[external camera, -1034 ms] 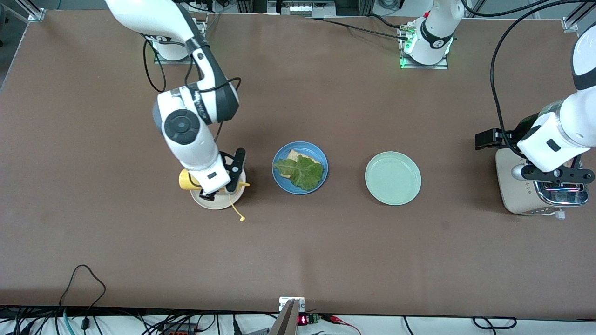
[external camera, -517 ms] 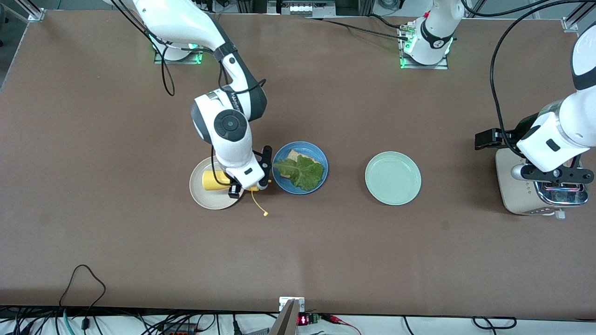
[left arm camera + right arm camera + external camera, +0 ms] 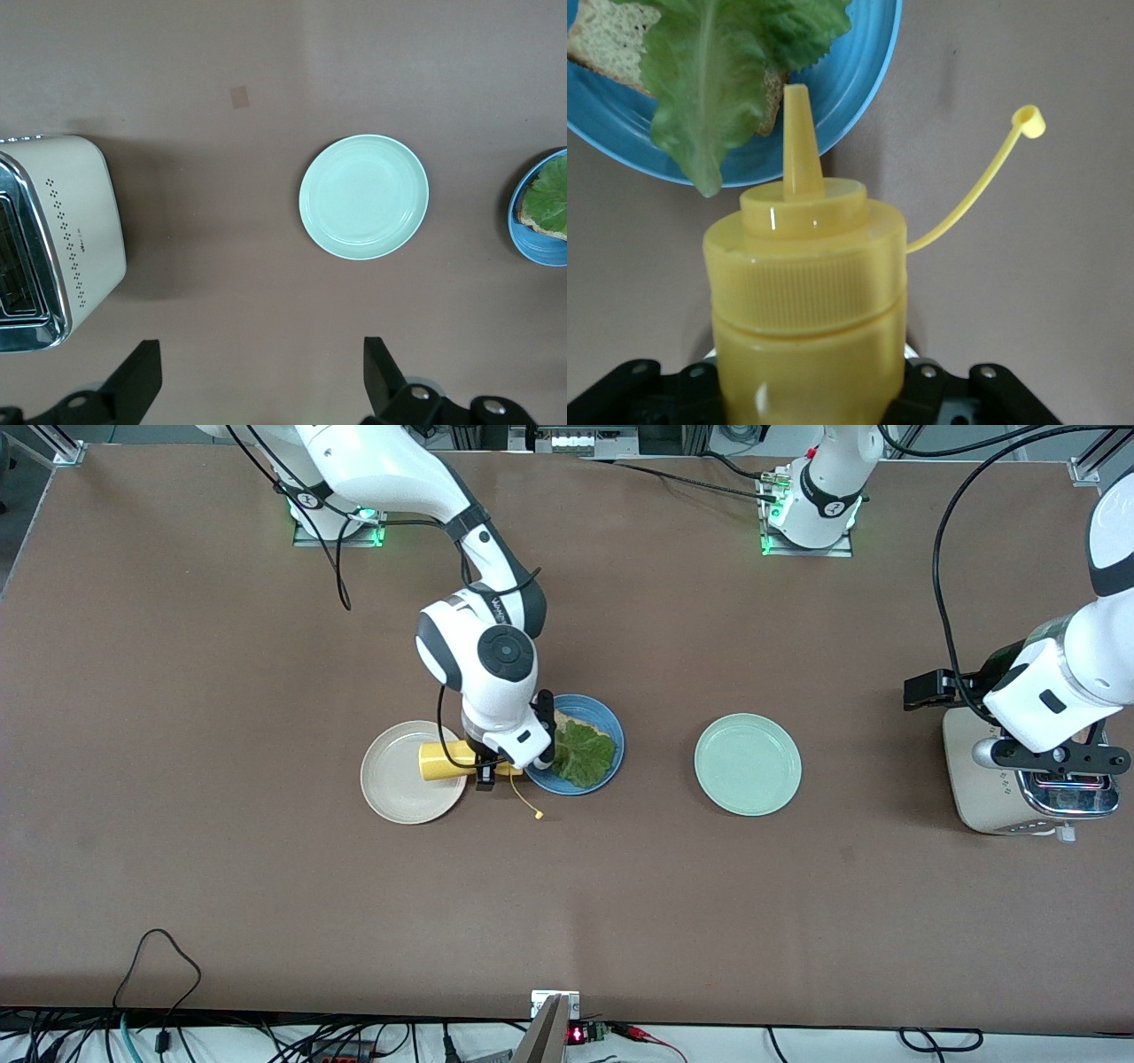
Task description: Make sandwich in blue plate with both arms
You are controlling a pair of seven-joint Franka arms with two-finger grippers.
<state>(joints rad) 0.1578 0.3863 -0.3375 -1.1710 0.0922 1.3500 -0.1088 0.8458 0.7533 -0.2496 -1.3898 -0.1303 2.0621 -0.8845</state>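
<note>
The blue plate (image 3: pixel 611 731) sits mid-table with one toasted bread slice (image 3: pixel 561 718) and a green lettuce leaf (image 3: pixel 585 751) on top; no second slice shows. My right gripper (image 3: pixel 494 767) is shut on a yellow squeeze bottle (image 3: pixel 438 762), held sideways over the gap between the beige plate and the blue plate. In the right wrist view the bottle (image 3: pixel 806 292) points its nozzle at the blue plate's rim (image 3: pixel 864 80) by the lettuce (image 3: pixel 718 71); its tethered cap (image 3: pixel 1028 121) hangs free. My left gripper (image 3: pixel 1059 760) waits open over the toaster, and is empty in its wrist view (image 3: pixel 261 381).
A beige plate (image 3: pixel 394 779) lies toward the right arm's end, beside the blue plate. A pale green plate (image 3: pixel 747 764) lies toward the left arm's end and shows in the left wrist view (image 3: pixel 363 197). A cream toaster (image 3: pixel 974 788) stands under the left gripper.
My right gripper has carried the yellow bottle from over the beige plate toward the blue plate, so its nozzle now reaches the blue plate's edge. The left arm has not moved.
</note>
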